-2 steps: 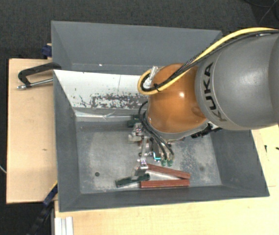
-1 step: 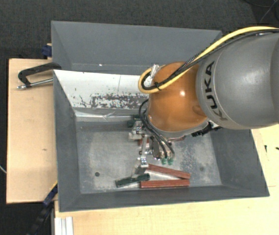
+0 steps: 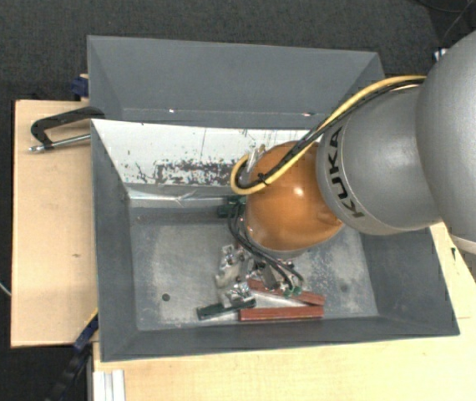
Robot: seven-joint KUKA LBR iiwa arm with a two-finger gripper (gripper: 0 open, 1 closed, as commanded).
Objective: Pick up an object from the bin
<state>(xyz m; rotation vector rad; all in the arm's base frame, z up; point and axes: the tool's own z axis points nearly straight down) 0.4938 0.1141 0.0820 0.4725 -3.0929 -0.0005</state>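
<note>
By the front wall of the bin (image 3: 305,331), the red-brown bar (image 3: 292,306) could be knocked aside by the gripper (image 3: 238,286), whose opening cannot be told.

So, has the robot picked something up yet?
Not yet. Done: the gripper is down at the floor of the bin. In hand: it sits at the left end of a red-brown bar by the front wall; a grip can't be seen. Left: lifting the bar, which lies flat.

In the bin (image 3: 138,249), the hand (image 3: 238,281) sits just behind a long bar (image 3: 288,310).
</note>
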